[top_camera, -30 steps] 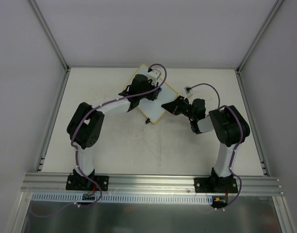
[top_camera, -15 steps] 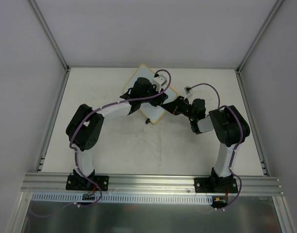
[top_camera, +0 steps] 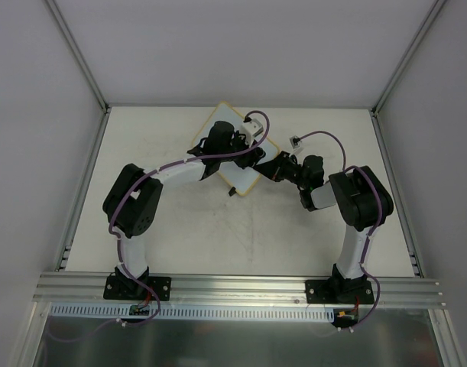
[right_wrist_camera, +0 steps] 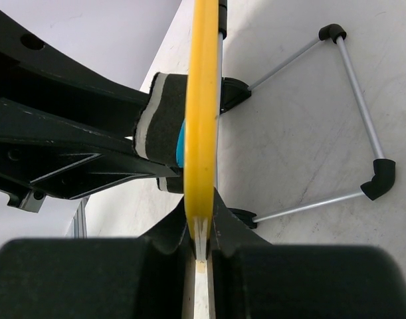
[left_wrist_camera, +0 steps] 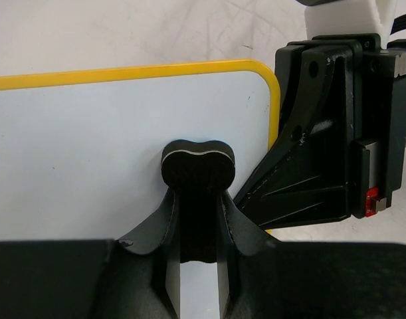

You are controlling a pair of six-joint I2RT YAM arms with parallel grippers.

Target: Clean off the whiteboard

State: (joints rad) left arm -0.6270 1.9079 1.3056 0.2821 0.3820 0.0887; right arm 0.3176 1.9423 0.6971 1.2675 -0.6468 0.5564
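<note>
Small white rectangular whiteboard, yellow frame: far centre of counter, edge clamped in right jaws. Left jaws grip black felt-faced eraser block, shifted rightward to board's corner; wiping likely near done.

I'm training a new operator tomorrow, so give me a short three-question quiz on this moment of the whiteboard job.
1. True or false: the right gripper is clamped on the yellow-framed edge of the whiteboard.
2. What is the left gripper holding against the board? A) a marker B) a black eraser pad C) nothing
3. In the right wrist view, what sticks out from the board's edge?

Key: 1 true. 2 B. 3 a thin wire stand with black end caps.
</note>
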